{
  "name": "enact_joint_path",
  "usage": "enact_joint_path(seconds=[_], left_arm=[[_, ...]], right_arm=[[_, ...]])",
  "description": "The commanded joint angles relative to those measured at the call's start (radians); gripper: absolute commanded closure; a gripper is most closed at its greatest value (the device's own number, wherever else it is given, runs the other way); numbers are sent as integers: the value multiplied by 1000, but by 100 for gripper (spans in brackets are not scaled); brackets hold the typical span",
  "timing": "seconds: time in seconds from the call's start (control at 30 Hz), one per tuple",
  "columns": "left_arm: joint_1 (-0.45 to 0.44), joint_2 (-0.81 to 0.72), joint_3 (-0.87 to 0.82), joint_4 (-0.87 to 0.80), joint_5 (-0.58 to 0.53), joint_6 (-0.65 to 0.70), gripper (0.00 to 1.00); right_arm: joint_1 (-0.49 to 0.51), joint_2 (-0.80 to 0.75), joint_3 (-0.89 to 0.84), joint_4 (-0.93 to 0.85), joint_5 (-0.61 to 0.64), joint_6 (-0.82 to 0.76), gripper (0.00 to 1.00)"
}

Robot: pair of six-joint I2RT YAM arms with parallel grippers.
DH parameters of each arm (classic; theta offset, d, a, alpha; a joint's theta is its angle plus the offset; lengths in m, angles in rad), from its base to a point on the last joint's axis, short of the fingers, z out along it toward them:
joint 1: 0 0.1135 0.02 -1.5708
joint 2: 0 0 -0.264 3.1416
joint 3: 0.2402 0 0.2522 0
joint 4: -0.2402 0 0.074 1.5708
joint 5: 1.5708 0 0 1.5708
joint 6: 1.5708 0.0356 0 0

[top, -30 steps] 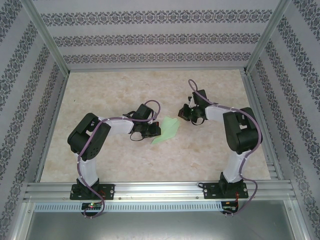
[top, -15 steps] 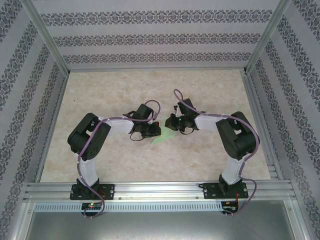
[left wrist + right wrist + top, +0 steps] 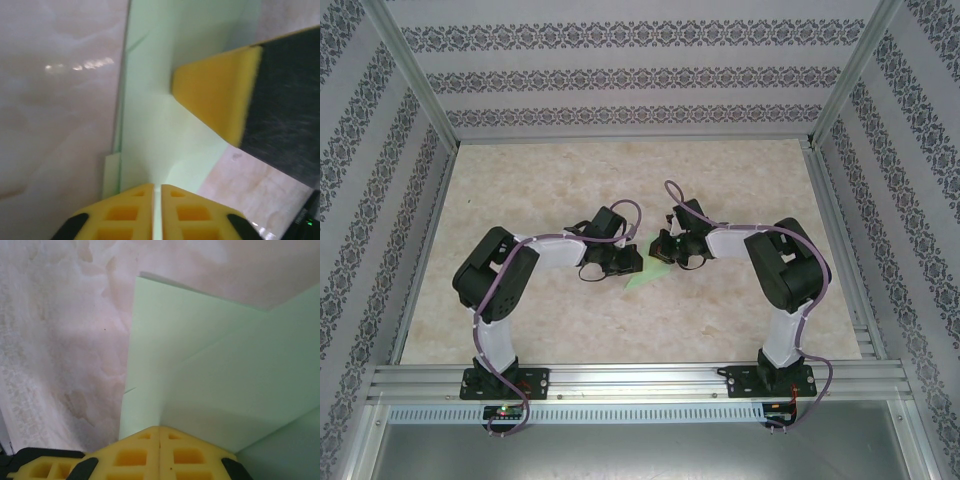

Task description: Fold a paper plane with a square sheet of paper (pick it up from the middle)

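No lettering, label, brand mark, number or sign can be read in any view. The wallpaper (image 3: 620,75) bears only ornamental bands, and the folded pale green paper (image 3: 200,365) is plain and unmarked.

- Bright, even light fills the overhead view, and shadows on the pale marbled tabletop (image 3: 620,330) are faint.
- The left wrist view is blurred, with a glare streak at upper left.
- In the right wrist view, the folded pale green paper (image 3: 200,365) looks fairly sharp and the yellow foam fingertips (image 3: 135,455) look soft.
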Motion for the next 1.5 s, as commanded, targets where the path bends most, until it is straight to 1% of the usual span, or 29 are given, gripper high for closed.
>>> enact_joint_path(seconds=[0.0,0.2,0.47,0.73,1.0,1.13,1.47], left_arm=[[-1,-58,32,-29,60,16,82],[-22,-66,28,-50,96,13,77],[-35,-57,5,-131,74,43,74],[-35,-52,-1,-187,-14,65,74],[-36,-41,-20,-185,-35,63,74],[-34,-42,-25,-200,-68,66,75],[-34,-42,-51,-202,-74,69,75]], right_arm=[[5,57,-4,-86,63,-27,96],[5,70,5,-99,65,-27,96],[5,89,7,-111,70,-27,96],[4,101,11,-125,72,-34,96],[4,108,9,-140,75,-43,96],[4,109,7,-144,75,-46,96],[4,120,11,-155,78,-53,96]])
